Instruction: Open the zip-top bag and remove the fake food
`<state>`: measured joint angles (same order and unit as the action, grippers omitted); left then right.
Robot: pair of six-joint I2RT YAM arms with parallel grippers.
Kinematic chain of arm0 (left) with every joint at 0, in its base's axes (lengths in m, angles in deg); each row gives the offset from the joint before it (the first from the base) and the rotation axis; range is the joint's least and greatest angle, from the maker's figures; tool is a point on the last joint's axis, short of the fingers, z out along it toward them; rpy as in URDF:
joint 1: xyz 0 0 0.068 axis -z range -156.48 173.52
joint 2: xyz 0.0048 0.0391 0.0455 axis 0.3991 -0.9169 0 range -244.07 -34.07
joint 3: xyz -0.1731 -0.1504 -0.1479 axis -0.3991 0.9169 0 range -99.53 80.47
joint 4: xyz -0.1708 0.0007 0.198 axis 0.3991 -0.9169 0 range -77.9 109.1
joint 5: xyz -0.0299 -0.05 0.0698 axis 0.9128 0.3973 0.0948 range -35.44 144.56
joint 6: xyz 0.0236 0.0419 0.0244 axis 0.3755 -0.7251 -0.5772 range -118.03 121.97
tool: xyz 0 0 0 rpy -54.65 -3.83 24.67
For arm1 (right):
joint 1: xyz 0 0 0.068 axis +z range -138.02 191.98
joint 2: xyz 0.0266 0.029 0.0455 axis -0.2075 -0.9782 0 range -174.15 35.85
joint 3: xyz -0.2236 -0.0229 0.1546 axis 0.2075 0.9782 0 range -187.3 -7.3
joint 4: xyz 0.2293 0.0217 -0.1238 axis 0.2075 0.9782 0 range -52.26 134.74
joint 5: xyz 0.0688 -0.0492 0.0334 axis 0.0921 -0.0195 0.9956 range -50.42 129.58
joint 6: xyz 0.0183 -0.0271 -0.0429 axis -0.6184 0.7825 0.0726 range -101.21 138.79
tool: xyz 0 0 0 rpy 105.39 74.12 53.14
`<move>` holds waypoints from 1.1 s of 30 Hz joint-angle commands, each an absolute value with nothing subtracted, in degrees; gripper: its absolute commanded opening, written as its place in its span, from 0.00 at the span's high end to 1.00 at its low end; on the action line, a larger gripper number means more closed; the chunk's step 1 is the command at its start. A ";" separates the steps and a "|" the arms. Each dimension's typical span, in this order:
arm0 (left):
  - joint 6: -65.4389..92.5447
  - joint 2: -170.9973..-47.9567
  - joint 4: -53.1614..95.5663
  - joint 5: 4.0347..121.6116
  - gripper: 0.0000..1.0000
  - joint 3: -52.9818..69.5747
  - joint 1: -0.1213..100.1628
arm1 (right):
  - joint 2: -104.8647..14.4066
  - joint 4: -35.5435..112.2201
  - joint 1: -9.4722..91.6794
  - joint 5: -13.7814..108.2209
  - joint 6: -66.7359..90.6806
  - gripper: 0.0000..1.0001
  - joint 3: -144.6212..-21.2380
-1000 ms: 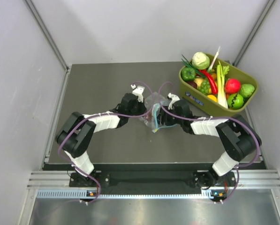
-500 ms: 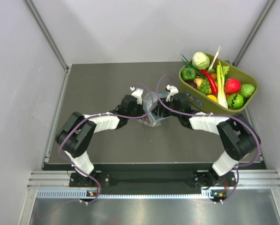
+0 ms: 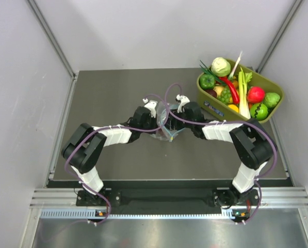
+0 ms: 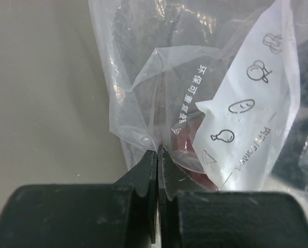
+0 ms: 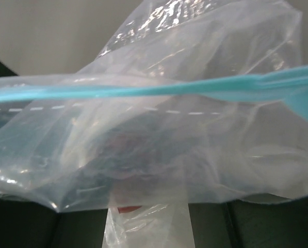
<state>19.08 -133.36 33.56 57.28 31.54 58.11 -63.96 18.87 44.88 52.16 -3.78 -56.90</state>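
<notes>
The zip-top bag (image 3: 167, 127) lies crumpled at the table's middle, between both grippers. My left gripper (image 3: 157, 122) is shut on a fold of its clear plastic (image 4: 158, 151). A dark red item (image 4: 189, 143) shows through the bag just past the tips. My right gripper (image 3: 177, 122) is pressed against the bag from the right. In the right wrist view the bag (image 5: 159, 155) fills the frame, with its teal zip strip (image 5: 143, 92) running across. The right fingers (image 5: 35, 227) stand apart with a strip of plastic between them, and their tips are hidden. The cabbage (image 3: 221, 66), chili (image 3: 231, 89) and bell pepper (image 3: 207, 81) lie in the tub.
The olive-green tub (image 3: 220, 110) stands at the back right, close behind my right arm. It also holds a red apple (image 3: 255, 94), celery (image 3: 242, 93) and other toy produce. Grey walls close in the dark table (image 3: 107, 98) on both sides.
My right gripper has moved left and away from me, up against the bag, which is now bunched narrower. My left gripper has moved a little down and towards me, holding the plastic.
</notes>
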 commanded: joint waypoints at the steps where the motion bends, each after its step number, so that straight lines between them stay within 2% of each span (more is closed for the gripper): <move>1: 20.25 -134.00 33.51 58.34 1.00 32.13 58.15 | -62.76 18.49 46.34 55.04 -3.27 0.44 -56.78; 14: 21.48 -132.69 34.65 57.29 1.00 32.39 58.68 | -60.74 20.08 48.80 55.93 -3.45 0.37 -52.21; 20: 22.28 -131.98 35.45 56.50 1.00 32.83 58.85 | -62.06 21.48 49.42 54.70 -3.63 0.36 -51.15; 21: 22.28 -131.89 35.45 56.32 1.00 32.83 58.85 | -62.06 21.57 49.59 54.35 -3.71 0.38 -50.89; 22: 22.28 -131.81 35.36 56.32 1.00 32.74 58.85 | -61.97 21.22 49.68 53.82 -3.97 0.49 -50.11; 25: 22.01 -131.54 35.10 56.32 1.00 32.92 58.85 | -60.92 21.13 49.59 51.89 -3.80 0.63 -49.22; 28: 21.66 -131.10 34.83 55.79 1.00 33.27 58.85 | -58.03 21.31 49.59 49.87 -3.36 0.72 -48.35; 33: 20.17 -129.26 33.08 52.90 1.00 34.14 58.85 | -46.96 22.54 48.72 46.70 -3.80 0.74 -45.98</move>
<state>21.50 -132.79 33.43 56.50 33.11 58.98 -54.63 22.43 48.75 49.84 -4.15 -46.89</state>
